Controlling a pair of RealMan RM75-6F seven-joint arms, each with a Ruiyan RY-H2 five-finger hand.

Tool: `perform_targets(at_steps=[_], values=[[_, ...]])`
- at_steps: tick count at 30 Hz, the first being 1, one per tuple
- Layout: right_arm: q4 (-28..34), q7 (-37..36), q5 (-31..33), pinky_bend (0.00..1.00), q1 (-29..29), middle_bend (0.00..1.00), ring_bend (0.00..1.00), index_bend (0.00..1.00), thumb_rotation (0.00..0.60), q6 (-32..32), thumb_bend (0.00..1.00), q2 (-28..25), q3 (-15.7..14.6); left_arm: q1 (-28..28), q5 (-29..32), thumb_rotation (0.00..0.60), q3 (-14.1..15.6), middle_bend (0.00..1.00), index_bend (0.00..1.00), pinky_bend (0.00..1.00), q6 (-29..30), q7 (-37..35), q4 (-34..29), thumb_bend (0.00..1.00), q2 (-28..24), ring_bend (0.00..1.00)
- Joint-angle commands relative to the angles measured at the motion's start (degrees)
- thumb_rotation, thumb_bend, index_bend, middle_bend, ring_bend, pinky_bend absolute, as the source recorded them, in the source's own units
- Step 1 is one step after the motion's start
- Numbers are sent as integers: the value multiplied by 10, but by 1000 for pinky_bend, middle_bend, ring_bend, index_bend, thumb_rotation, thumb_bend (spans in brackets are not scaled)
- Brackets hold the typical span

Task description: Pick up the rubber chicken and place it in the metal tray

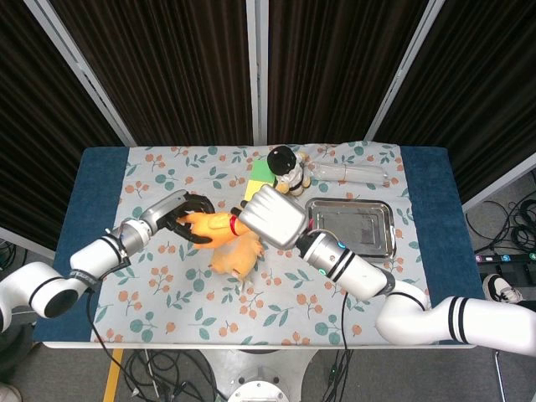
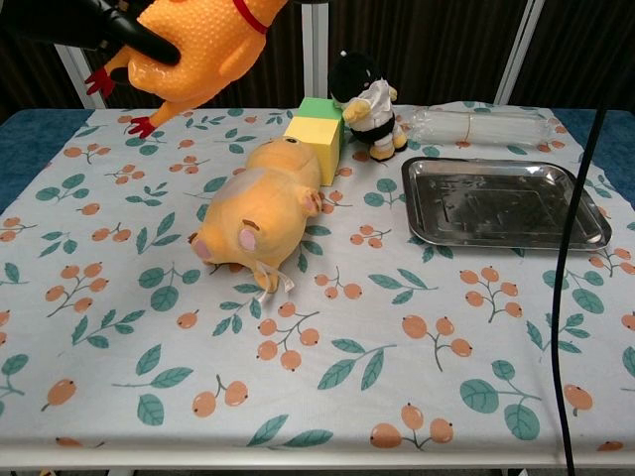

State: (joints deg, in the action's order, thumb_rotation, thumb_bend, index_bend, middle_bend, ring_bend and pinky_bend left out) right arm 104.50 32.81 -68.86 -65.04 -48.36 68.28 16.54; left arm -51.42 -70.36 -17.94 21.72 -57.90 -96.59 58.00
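The orange rubber chicken (image 1: 209,224) with a red collar hangs in the air above the table's left half, its red feet pointing left (image 2: 198,50). My left hand (image 1: 182,219) grips its body with black fingers (image 2: 99,25). My right hand (image 1: 272,218) covers the chicken's head end from above; its fingers are hidden, so I cannot tell whether it holds. The metal tray (image 1: 360,226) lies empty at the right of the table (image 2: 496,203).
An orange plush pig (image 2: 263,213) lies under the chicken, mid-table. Behind it stand a yellow-green block (image 2: 317,139) and a black-and-white doll (image 2: 362,104). A bundle of clear plastic packaging (image 2: 486,124) lies behind the tray. A black cable (image 2: 571,248) hangs at the right.
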Motion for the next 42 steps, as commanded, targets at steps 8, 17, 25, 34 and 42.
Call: perform_targets(at_steps=[8, 17, 25, 34, 42], values=[[-8, -5, -1, 1000, 3, 810, 759, 940, 600, -11, 371, 2, -8, 14, 33, 600, -9, 911, 823, 845, 12, 27, 0, 694, 7, 837], [-48, -14, 14, 1000, -3, 811, 760, 940, 600, -8, 373, 13, -6, 39, 4, 600, -28, 140, 211, 310, 7, 2, -7, 277, 7, 158], [-70, -25, 18, 1000, -9, 811, 760, 940, 600, -4, 373, 27, -8, 56, -37, 600, -43, 53, 171, 237, 10, -38, -3, 180, 10, 100], [-72, -20, 24, 1000, -18, 811, 760, 940, 600, -9, 373, 33, -2, 47, -73, 600, -41, 44, 153, 231, -2, -55, -5, 179, 10, 84], [-63, -10, 27, 1000, -25, 811, 760, 940, 600, -13, 373, 40, -3, 23, -76, 600, -37, 145, 227, 230, -32, -68, 2, 172, 14, 95]])
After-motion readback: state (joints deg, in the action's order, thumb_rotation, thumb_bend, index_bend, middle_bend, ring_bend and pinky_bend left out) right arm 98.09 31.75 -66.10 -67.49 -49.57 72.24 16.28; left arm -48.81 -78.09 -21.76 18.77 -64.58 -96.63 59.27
